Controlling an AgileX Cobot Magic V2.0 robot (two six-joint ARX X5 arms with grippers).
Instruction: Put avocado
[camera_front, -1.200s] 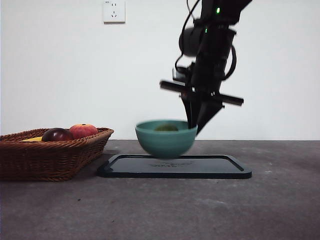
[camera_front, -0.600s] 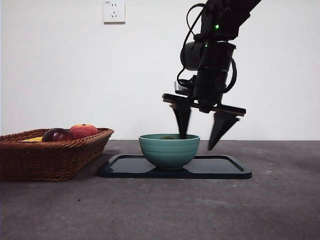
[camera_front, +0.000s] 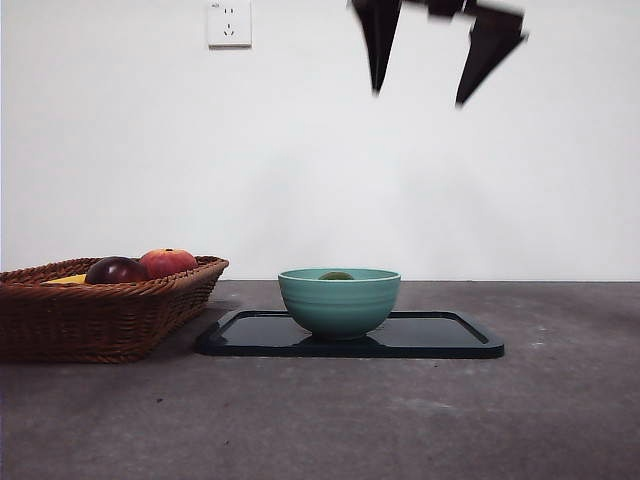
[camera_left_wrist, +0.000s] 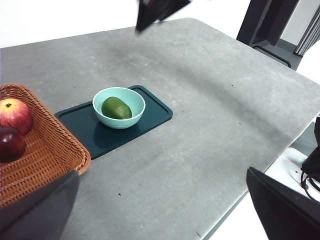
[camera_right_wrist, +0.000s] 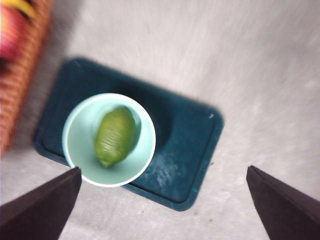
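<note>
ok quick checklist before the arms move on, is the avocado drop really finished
1. Avocado inside the teal bowl: ok.
2. Bowl upright on the dark tray: ok.
3. Right gripper open and empty, high above the bowl: ok.
4. Left gripper open, holding nothing, away from the tray: ok.
5. Wicker basket beside the tray with the red-orange fruit and maroon fruit in it: ok.
6. Avocado skin undamaged underneath: cannot tell.

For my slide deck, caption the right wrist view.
Avocado resting in the teal bowl on the dark tray, right claw open above.
</note>
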